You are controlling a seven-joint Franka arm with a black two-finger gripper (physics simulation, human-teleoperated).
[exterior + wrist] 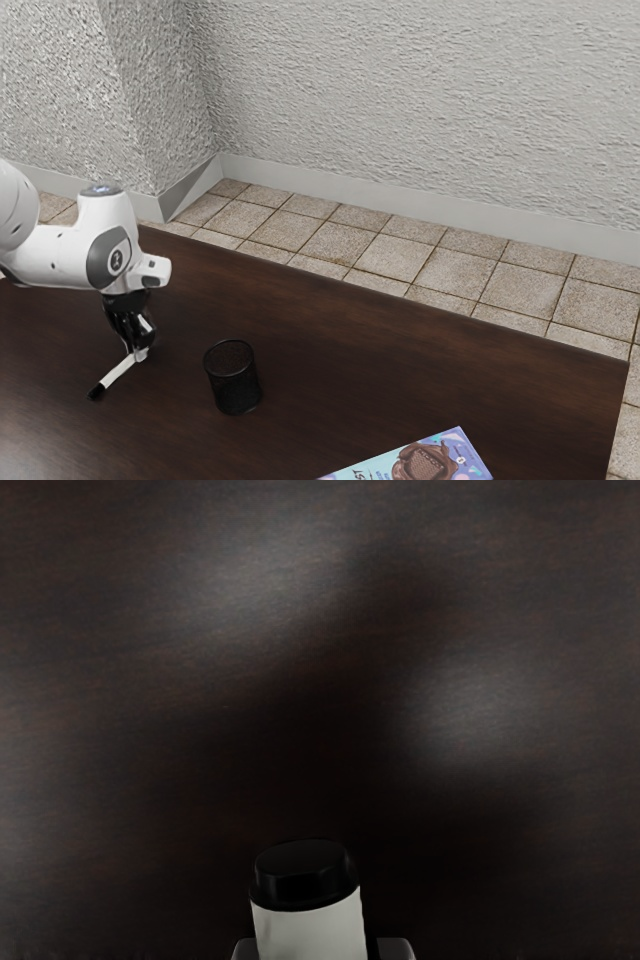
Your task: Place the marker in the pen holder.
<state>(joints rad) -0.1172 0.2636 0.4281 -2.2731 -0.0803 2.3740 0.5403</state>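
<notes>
My gripper [141, 353] is at the exterior view's left, low over the table, shut on the white marker [118, 371] near one end. The marker slants down from the fingertips toward the exterior view's lower left, its black end farthest out. In the wrist view the marker [309, 927] shows its black end and white body between the fingertips of the gripper [322, 949]. The black pen holder [232, 378] stands upright on the table, apart from the gripper, just left of the exterior view's middle.
A light blue and purple box with a brown picture [425, 462] lies at the exterior view's lower edge, right of the pen holder. The dark wooden table [400, 350] ends at a long edge, with floor tiles and a rough wall beyond.
</notes>
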